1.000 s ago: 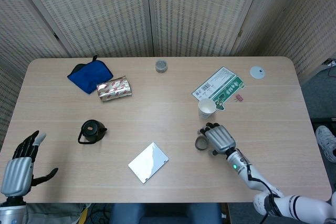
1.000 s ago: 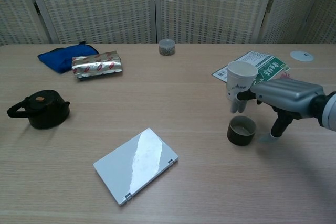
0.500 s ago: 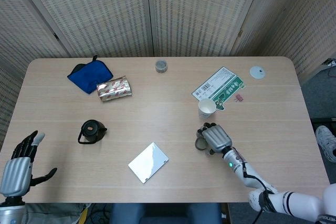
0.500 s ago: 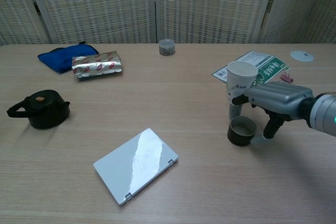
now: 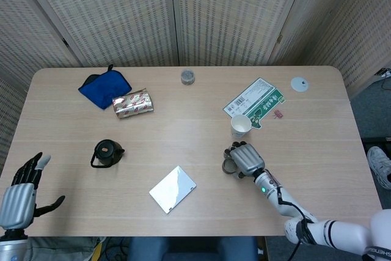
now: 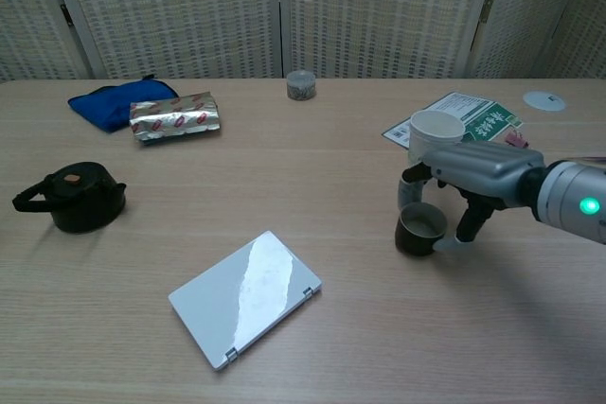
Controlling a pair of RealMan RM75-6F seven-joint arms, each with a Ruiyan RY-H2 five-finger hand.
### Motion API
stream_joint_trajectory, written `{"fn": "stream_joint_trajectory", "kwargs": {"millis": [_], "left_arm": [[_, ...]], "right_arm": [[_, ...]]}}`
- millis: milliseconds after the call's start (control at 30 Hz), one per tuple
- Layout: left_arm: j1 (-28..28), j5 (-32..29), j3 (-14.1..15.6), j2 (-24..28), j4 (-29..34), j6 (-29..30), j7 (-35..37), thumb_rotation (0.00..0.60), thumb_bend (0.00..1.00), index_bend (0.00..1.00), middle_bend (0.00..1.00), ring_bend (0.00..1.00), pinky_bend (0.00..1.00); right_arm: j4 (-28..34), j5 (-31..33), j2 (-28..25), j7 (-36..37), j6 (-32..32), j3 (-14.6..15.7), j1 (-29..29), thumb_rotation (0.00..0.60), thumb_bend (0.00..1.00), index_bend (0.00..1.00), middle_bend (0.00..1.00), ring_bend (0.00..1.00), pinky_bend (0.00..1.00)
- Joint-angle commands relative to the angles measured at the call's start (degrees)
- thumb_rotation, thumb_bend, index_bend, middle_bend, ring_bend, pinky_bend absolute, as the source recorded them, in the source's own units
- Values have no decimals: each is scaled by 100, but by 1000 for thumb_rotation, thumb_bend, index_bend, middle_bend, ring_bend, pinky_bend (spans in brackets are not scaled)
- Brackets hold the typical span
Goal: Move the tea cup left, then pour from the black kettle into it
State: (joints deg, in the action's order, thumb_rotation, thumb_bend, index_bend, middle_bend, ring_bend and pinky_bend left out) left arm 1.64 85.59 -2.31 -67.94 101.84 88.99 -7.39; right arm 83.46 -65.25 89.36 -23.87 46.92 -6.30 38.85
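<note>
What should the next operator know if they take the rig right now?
Right hand grips the tea cup, which stands on the table just in front of the paper cup. Left hand is open at the table's near left edge, holding nothing. Kettle sits untouched at the left. Done: cup grasped. Left: carry it farther left, toward the kettle, then pour.

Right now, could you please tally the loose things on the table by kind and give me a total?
Cups: 2, the dark tea cup and the white paper cup.
Kettles: 1, black kettle.
Cloths: 1, blue cloth.
Packets and cartons: 2, foil packet, green carton.
Small round items: 2, tin, white disc.
Flat silver cases: 1.
Small pink items: 1.
Total: 10.
</note>
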Motion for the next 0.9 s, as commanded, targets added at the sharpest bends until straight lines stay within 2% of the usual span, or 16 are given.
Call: {"fn": "stream_joint_trajectory", "kwargs": {"millis": [33,233,533,900], "left_arm": [[-7,1,0,9,3,10,0,600,170,85,15,50,86],[0,41,-1,27,22,18,-15,600,170,85,15,50,86],[19,68,-3,56,53,1,-51,600,170,86,15,50,87],[-15,52,9,94,56,32,-59,600,170,86,15,50,87]], "right_arm": [[77,43,14,-11,-47,-99,127,600,268,456,351,203,282],[207,362,106,-168,-300,-338,531,600,269,456,352,204,282],[168,1018,396,-820,-435,-608,1292,600,269,456,352,203,282],[-498,1943,946,-1312,-706,-755,2263,600,269,456,352,204,282]]}}
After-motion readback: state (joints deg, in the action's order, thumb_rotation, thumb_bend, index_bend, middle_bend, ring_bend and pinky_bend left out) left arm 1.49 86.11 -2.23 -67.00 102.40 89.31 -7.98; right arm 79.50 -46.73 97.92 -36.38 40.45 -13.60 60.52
